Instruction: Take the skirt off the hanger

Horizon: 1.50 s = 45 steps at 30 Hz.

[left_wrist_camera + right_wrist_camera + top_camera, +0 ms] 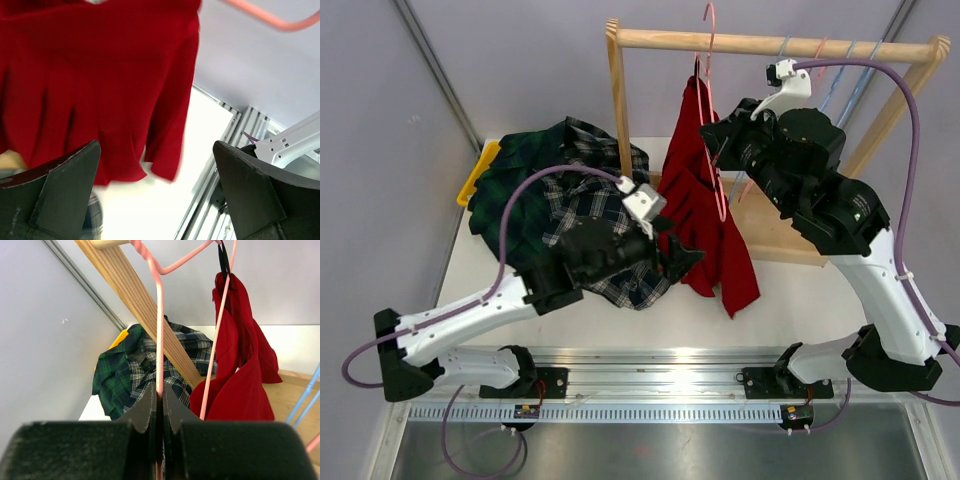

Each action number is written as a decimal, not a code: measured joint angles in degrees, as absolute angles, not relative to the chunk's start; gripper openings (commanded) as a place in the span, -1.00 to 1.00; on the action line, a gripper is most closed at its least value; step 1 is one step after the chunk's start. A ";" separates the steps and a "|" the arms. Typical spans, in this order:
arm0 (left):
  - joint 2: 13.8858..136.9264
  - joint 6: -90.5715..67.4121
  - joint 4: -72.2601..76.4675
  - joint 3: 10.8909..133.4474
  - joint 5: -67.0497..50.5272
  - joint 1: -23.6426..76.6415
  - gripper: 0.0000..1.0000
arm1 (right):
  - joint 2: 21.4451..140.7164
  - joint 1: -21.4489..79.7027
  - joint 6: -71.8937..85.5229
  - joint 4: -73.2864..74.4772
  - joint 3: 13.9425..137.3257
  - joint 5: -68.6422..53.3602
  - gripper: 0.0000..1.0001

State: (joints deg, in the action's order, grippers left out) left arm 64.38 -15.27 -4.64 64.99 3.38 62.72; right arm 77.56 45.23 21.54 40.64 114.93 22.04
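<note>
Wooden rack (770, 44) and plaid clothes (570, 190) on my table (790, 300)
The rack stands at the far side; the green and grey heap lies left of its post, a yellow object (478, 172) at the heap's left edge; blue hangers (306, 388) hang toward the bar's right end.

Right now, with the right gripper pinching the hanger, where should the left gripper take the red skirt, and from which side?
Probably the loose lower hem of the red skirt, coming in from the left arm's side. It hangs free in pleats below the pink hanger, and the open left gripper faces that edge with nothing between.
</note>
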 measured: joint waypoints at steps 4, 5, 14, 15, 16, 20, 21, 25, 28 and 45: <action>72.10 -14.57 -0.47 66.61 4.99 66.59 0.98 | 76.93 45.23 21.37 41.82 114.74 22.06 -1.00; 73.87 -14.28 0.25 67.37 5.58 67.37 0.98 | 76.71 45.23 21.37 42.09 114.58 22.06 -1.00; 81.19 -12.19 6.39 73.78 14.09 69.34 0.37 | 74.06 45.23 21.37 43.11 114.04 22.94 -1.00; 81.32 -11.88 7.35 73.89 15.66 69.34 0.06 | 73.63 45.23 21.39 43.13 114.04 23.07 -1.00; 81.49 -11.75 7.97 73.89 16.62 69.34 -0.16 | 73.23 45.23 21.39 43.13 114.04 23.11 -1.00; 82.00 -11.07 10.37 74.00 19.16 69.34 -1.00 | 71.70 45.23 21.41 43.13 113.69 23.42 -1.00; 82.15 -10.61 10.55 74.19 19.53 69.34 -1.00 | 71.18 45.23 21.41 43.09 113.25 23.51 -1.00; 82.28 -9.93 10.79 74.32 19.79 69.89 -1.00 | 68.73 45.23 21.41 41.04 109.43 24.64 -1.00; 82.24 -9.37 10.00 74.32 20.32 71.24 -1.00 | 66.89 45.23 21.41 38.15 105.41 26.17 -1.00; 81.36 3.90 0.36 85.10 34.54 87.57 -1.00 | 67.90 46.46 17.26 15.57 90.19 35.64 -1.00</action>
State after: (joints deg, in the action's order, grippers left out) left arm 81.36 3.90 0.36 85.10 34.54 87.57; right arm 67.90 46.46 17.26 15.57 90.19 35.64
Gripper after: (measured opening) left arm 0.037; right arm 0.053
